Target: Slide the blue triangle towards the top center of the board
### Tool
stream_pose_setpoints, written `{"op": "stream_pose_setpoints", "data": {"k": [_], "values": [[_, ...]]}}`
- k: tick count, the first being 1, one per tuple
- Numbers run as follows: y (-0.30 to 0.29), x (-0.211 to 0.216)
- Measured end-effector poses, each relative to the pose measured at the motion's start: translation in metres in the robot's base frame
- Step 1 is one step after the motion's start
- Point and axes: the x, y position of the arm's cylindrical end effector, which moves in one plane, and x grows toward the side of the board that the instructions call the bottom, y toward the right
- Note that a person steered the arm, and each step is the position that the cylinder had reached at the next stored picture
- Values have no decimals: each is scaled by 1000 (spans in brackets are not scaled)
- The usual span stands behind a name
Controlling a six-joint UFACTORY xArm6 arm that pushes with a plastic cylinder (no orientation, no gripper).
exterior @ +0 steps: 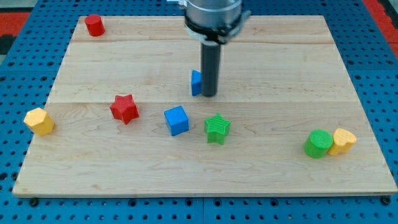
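The blue triangle [196, 83] lies near the middle of the wooden board [280, 74], mostly hidden behind my rod; only its left part shows. My tip [209, 95] rests on the board right against the triangle's right side. The rod comes down from the arm at the view's top center.
A blue cube [176, 120] and a green star [217, 129] lie just below the tip. A red star [124, 108] is to the left. A red block [94, 25] sits top left, a yellow block [39, 121] at the left edge, a green cylinder [318, 144] and a yellow block [342, 141] bottom right.
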Motion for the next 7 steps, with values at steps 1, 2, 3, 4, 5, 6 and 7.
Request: {"op": "stream_pose_setpoints", "data": {"k": [1,2,3,4,5,6,7], "values": [[-33,-58],[-44,-38],[-75,-28],[-88,-81],[-68,-92],[-86,-71],[-47,-70]]}}
